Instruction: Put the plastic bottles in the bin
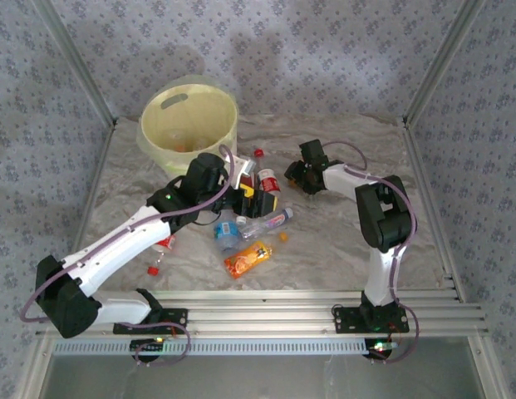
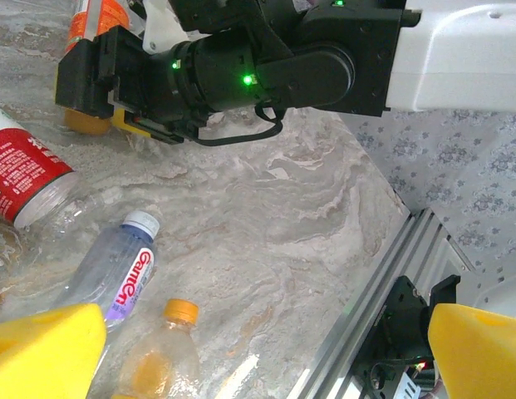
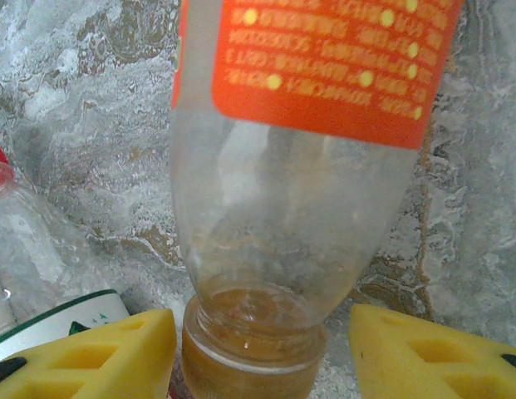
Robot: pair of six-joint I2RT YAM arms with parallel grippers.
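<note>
Top external: your left arm stretches high over mid-table; right arm folds, elbow high, right gripper pointing left. Bin far left, bottles clustered mid-table. Right wrist: fingers wide, straddling an orange-label bottle, neck toward camera, axis running away. Left wrist: left gripper spread wide, bottles beside one finger.

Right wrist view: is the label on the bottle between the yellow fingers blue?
No, the bottle between the yellow fingers has an orange label with yellow dots.
</note>
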